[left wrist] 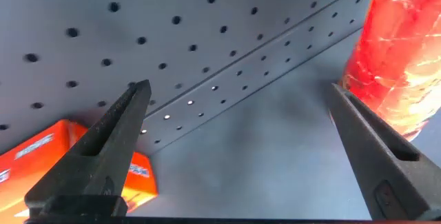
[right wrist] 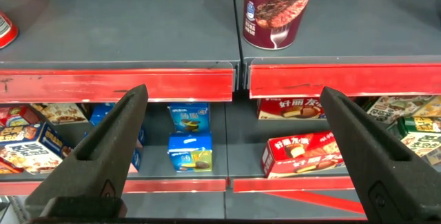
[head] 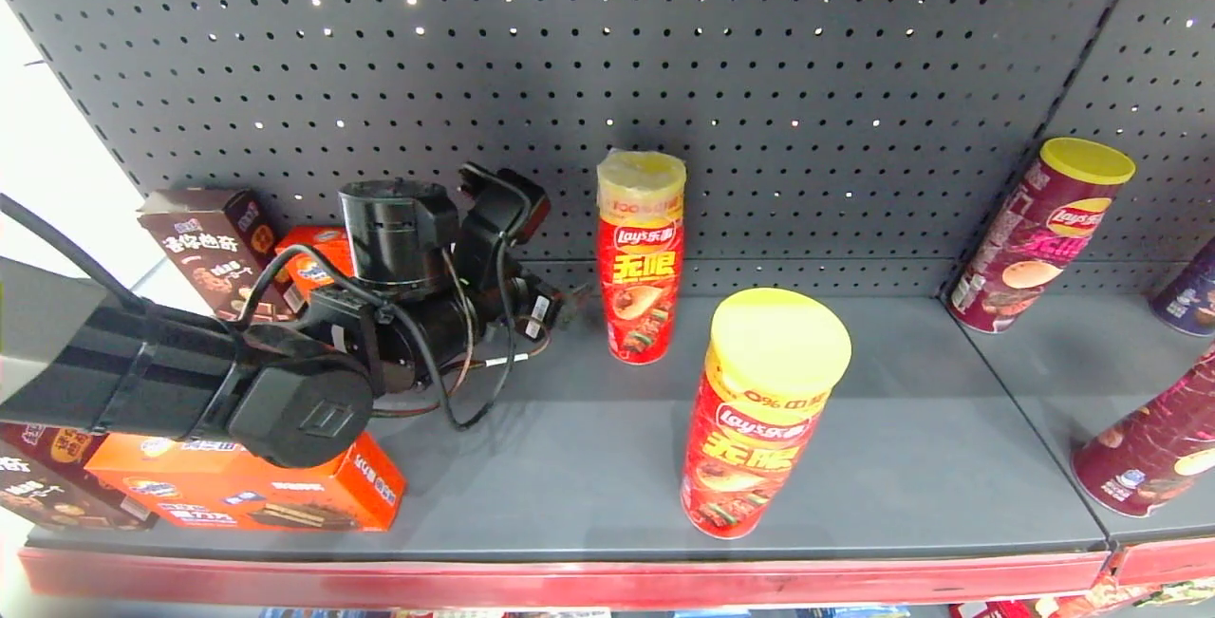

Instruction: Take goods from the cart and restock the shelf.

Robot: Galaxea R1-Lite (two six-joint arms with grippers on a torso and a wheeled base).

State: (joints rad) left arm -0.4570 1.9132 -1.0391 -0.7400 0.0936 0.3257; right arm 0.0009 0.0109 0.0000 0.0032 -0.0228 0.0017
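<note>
Two red chip cans with yellow lids stand upright on the grey shelf (head: 911,447): one at the back (head: 641,257), one near the front edge (head: 759,409). My left arm (head: 285,390) reaches in from the left, low over the shelf toward the pegboard. Its gripper (left wrist: 238,89) is open and holds nothing, and the back red can (left wrist: 400,52) stands just beside one finger. My right gripper (right wrist: 232,94) is open and empty too, out in front of the shelf's red front edge (right wrist: 117,85).
An orange box (head: 256,485) lies at the shelf's front left, with brown boxes (head: 209,248) and another orange box (left wrist: 41,162) behind. Maroon chip cans (head: 1039,234) stand in the section to the right. The shelf below holds blue (right wrist: 189,151) and red boxes (right wrist: 303,151).
</note>
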